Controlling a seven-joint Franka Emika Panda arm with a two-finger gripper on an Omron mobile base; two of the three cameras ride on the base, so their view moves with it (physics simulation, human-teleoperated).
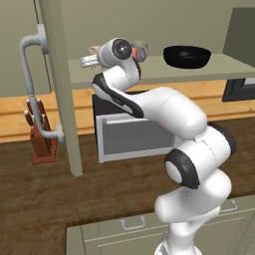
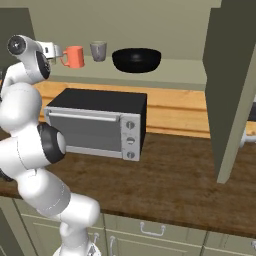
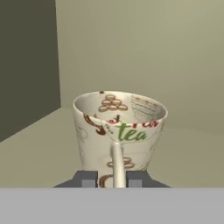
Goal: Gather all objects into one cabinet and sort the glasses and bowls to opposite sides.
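Observation:
The cream speckled cup [image 3: 119, 131], printed with "tea", stands upright on the cabinet shelf [image 3: 35, 148] near the back left corner. My gripper [image 3: 113, 179] is level with it; its fingers [image 3: 89, 178] straddle the cup's handle with a slim gap on each side, so it is open. From the left base view the gripper [image 1: 89, 61] sits at the left end of the shelf [image 1: 159, 74]. To the right stand the orange-red mug [image 2: 75, 56], the grey mug [image 2: 98, 51] and the wide black bowl [image 2: 136, 59], all on the same shelf [image 2: 175, 75].
The cabinet door [image 1: 60, 99] hangs open on the left with its long tube handle [image 1: 30, 74]; another door [image 2: 230, 90] stands open on the right. Below the shelf a toaster oven [image 2: 95, 125] sits on the wooden counter [image 2: 175, 180]. A knife block [image 1: 40, 139] stands far left.

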